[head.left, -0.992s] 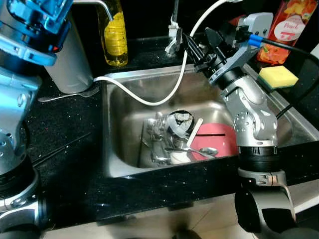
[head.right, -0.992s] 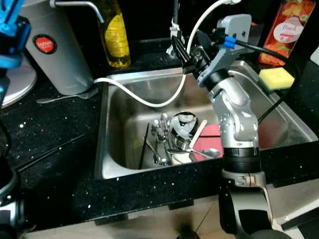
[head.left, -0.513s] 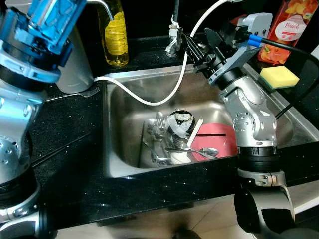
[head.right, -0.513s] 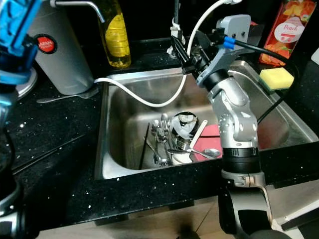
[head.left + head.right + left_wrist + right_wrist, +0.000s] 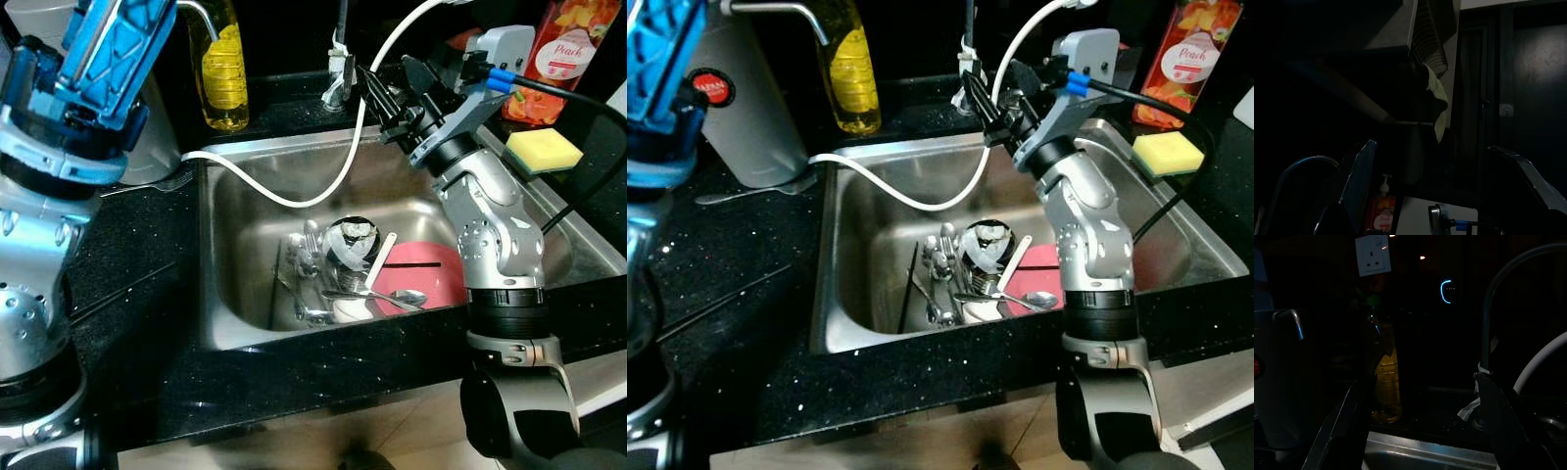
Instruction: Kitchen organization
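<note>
My right end effector (image 5: 994, 103), fingers wide and empty, hovers beside the hose (image 5: 921, 201); I risk snagging it.

We are in a home kitchen: a steel sink (image 5: 235, 211) holding dirty cutlery (image 5: 312, 274) and a red plate (image 5: 431, 274) is set in a black speckled surface (image 5: 147, 255), with a yellow sponge (image 5: 545, 149) nearby.

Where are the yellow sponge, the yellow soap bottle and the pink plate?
yellow sponge (image 5: 546, 149), left eye view, middle of its top face.
yellow soap bottle (image 5: 851, 80), right eye view, on its liquid-filled body.
pink plate (image 5: 431, 274), left eye view, bare part right of the spoon.
</note>
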Available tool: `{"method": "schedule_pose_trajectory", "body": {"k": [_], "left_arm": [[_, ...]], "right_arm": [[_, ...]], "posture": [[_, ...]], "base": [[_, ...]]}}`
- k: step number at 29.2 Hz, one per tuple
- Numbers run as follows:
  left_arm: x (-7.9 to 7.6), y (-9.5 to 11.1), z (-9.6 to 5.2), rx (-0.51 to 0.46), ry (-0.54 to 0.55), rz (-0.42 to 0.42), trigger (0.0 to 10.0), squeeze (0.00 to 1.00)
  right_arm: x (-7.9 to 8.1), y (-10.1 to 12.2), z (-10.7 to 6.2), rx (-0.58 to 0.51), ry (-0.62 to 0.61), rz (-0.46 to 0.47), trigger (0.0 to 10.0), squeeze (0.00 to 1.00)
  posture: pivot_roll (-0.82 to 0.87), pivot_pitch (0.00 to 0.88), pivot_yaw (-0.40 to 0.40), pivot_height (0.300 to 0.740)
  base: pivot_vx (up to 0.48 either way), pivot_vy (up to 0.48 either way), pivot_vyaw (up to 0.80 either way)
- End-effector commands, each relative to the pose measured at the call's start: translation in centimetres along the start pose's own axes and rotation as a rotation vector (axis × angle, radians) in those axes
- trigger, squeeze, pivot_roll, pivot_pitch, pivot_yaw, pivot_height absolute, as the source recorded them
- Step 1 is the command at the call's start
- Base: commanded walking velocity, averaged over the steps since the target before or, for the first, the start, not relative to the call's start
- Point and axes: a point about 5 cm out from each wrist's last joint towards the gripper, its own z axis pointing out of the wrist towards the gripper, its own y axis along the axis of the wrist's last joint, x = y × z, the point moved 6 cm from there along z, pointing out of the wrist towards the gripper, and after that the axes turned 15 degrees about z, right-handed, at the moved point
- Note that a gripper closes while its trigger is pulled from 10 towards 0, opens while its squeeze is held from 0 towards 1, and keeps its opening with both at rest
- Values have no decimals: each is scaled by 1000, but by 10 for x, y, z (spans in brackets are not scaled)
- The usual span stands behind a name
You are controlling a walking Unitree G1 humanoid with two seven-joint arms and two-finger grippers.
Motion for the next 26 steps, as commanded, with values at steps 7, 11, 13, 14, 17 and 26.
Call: {"method": "schedule_pose_trajectory", "body": {"k": [7,11,13,14,17,26], "left_arm": [[-4,2,-3,16,-23,36,10000,0],[-3,1,-4,19,-17,31,10000,0],[-5,-1,-2,14,-20,25,10000,0],[-5,-1,-2,11,-20,22,10000,0],[-6,-2,-1,10,-22,18,10000,0],[-10,-8,-3,28,-29,-17,10000,0]], "right_arm": [[1,-1,3,-8,6,2,10000,0],[1,-1,3,-11,3,6,10000,0],[1,-1,3,-15,1,7,10000,0],[2,-1,3,-16,0,9,10000,0],[2,-1,3,-18,0,11,10000,0],[7,5,2,-53,2,10,10000,0]], "posture": [[-82,3,29,740],[-81,6,32,740],[-81,7,33,740],[-79,7,34,740],[-79,8,35,740],[-65,4,59,740]], "base": [[0,0,0],[0,0,0],[0,0,0],[0,0,0],[0,0,0],[0,0,0]]}}
